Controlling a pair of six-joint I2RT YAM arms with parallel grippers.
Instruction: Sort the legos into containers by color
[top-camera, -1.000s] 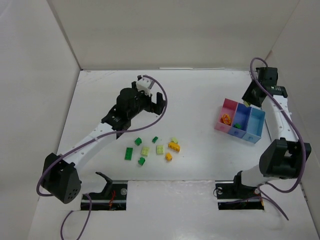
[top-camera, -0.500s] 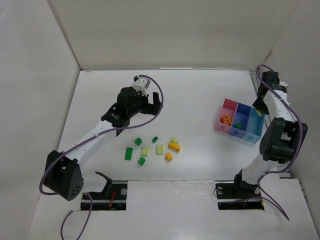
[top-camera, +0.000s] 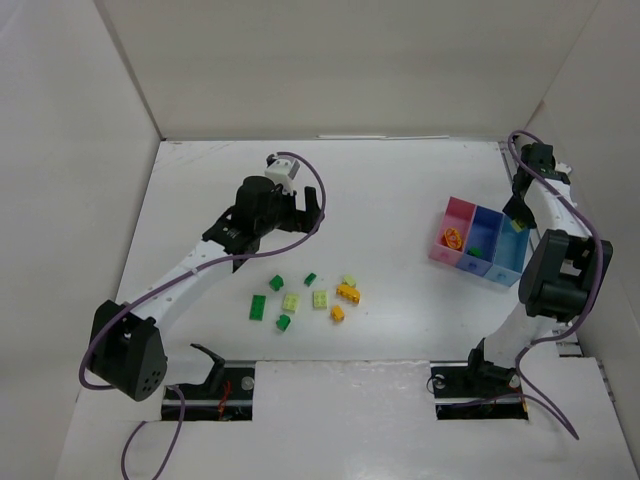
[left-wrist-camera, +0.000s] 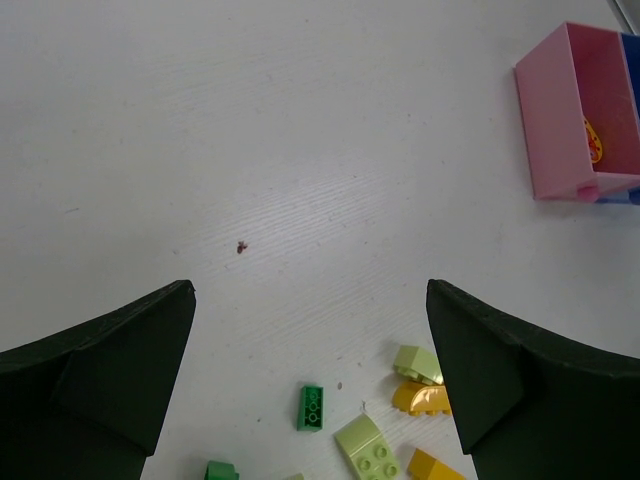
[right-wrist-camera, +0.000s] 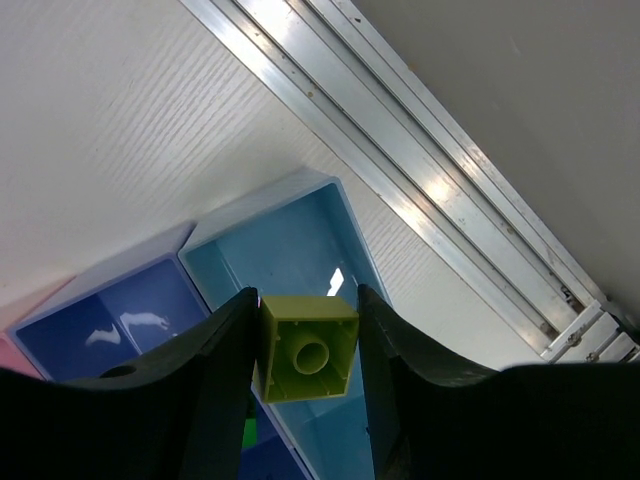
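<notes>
Several legos in dark green, pale yellow-green and orange-yellow lie loose mid-table (top-camera: 310, 295); some show in the left wrist view (left-wrist-camera: 312, 407). The containers stand at the right: pink bin (top-camera: 452, 232) with a round orange-yellow piece (top-camera: 452, 238), dark blue bin (top-camera: 480, 240) with a green brick, light blue bin (top-camera: 510, 250). My right gripper (right-wrist-camera: 305, 350) is opening around a pale yellow-green brick (right-wrist-camera: 305, 347) above the light blue bin (right-wrist-camera: 300, 245). My left gripper (left-wrist-camera: 310, 390) is open and empty, above the table behind the loose bricks.
White walls enclose the table on three sides. An aluminium rail (right-wrist-camera: 400, 170) runs along the right wall behind the bins. The two arm bases sit at the near edge (top-camera: 210, 385).
My right gripper has moved from above the back edge of the dark blue bin to over the light blue bin with the brick. My left arm has barely shifted.
</notes>
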